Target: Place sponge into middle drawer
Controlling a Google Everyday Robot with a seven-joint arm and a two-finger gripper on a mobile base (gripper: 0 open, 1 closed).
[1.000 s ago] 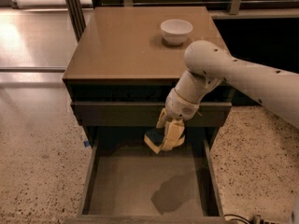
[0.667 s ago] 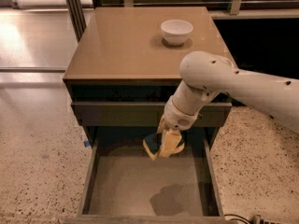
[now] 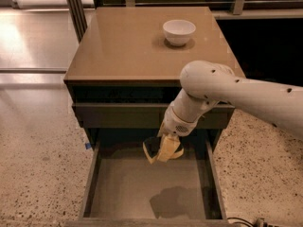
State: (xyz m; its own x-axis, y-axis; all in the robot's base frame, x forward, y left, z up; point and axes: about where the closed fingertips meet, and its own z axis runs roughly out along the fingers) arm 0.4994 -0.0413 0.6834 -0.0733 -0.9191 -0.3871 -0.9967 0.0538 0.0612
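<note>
The middle drawer (image 3: 118,193) is pulled out wide below the cabinet, with a flat bare grey-olive floor. My gripper (image 3: 164,151) hangs over the rear middle of the drawer, pointing down. It is shut on the sponge (image 3: 152,151), whose yellow foam and dark green face show between the fingers. The sponge hangs above the drawer floor and casts a shadow (image 3: 173,202) toward the front.
A white bowl (image 3: 179,31) stands on the brown cabinet top (image 3: 123,46) at the back right. A closed drawer front (image 3: 118,115) sits above the open drawer. Speckled floor lies on both sides. My white arm (image 3: 246,96) comes in from the right.
The gripper with the sponge has moved slightly left and a little lower over the open drawer. The arm's elbow has shifted left with it.
</note>
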